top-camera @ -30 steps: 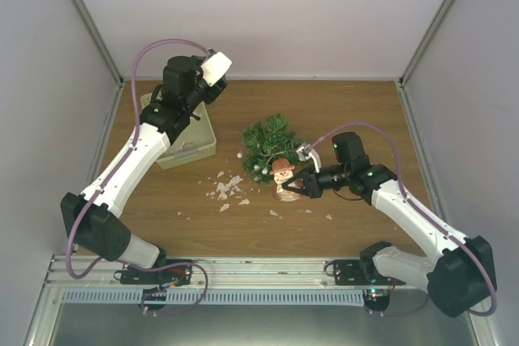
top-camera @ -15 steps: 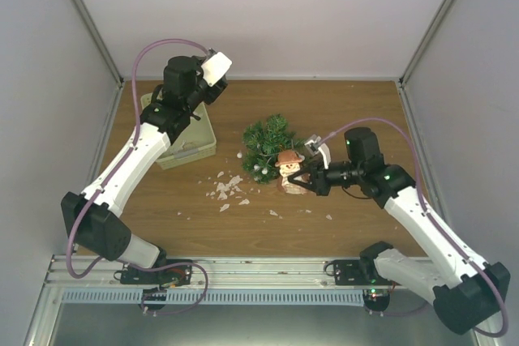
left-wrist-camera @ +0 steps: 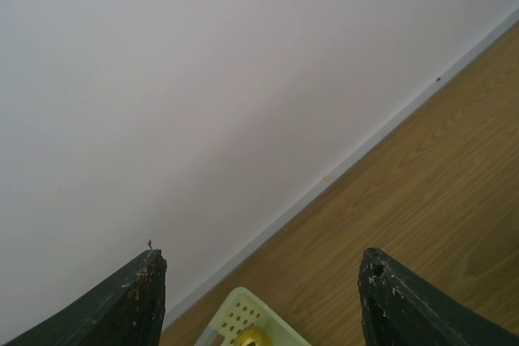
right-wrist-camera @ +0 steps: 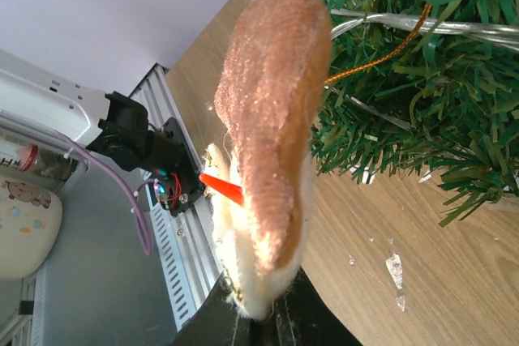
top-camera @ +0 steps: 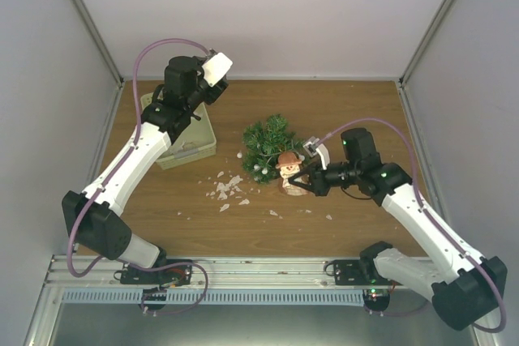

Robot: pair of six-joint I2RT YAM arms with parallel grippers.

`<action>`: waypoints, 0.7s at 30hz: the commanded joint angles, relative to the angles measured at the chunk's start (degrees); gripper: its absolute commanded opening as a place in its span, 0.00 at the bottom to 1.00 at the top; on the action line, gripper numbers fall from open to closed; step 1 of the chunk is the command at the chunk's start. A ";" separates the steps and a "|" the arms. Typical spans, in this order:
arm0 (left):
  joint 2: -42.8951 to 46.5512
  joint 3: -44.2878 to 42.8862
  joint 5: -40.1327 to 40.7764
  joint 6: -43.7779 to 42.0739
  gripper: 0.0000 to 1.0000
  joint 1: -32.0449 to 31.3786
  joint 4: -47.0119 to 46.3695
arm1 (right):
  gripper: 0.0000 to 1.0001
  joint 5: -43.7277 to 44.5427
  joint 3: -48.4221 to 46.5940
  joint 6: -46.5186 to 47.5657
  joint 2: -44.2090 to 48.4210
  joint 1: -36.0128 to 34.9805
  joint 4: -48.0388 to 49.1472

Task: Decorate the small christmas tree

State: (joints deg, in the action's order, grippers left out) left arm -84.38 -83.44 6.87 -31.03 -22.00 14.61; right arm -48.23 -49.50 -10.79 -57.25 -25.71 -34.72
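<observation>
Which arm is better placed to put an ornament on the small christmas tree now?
The right. The right gripper is shut on the snowman ornament, close beside the small christmas tree. The left gripper is open and empty, over by the basket, away from the tree.

White flakes litter the gap between basket and small christmas tree.

pale basket partly hidden beneath the left arm
</observation>
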 commanded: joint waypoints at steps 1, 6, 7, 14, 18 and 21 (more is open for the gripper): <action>0.08 0.19 -0.54 0.41 0.65 0.25 -1.64 | 0.03 1.10 0.36 1.71 -0.54 -0.56 -1.32; 0.19 0.36 -0.69 0.44 0.65 0.27 -1.66 | 0.02 3.03 0.82 2.27 -0.80 -0.57 -3.12; 0.14 0.30 -0.67 0.44 0.65 0.24 -1.70 | 0.02 3.27 0.87 2.20 -0.69 -0.61 -3.11; 0.00 0.37 -0.69 0.53 0.65 0.29 -1.74 | 0.02 -2.67 -1.58 2.57 0.12 -0.56 -2.50; -0.08 0.65 -0.70 0.53 0.65 0.27 -1.92 | 0.02 -6.54 -4.76 2.69 1.19 -0.58 -2.10; -0.33 0.58 -0.64 0.52 0.66 0.25 -1.96 | 0.02 -7.76 -6.97 2.81 1.69 -0.61 -2.18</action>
State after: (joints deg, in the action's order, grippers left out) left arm -84.38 -83.44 6.66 -31.03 -22.00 14.61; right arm -51.70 -52.62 -9.04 -57.30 -25.71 -37.45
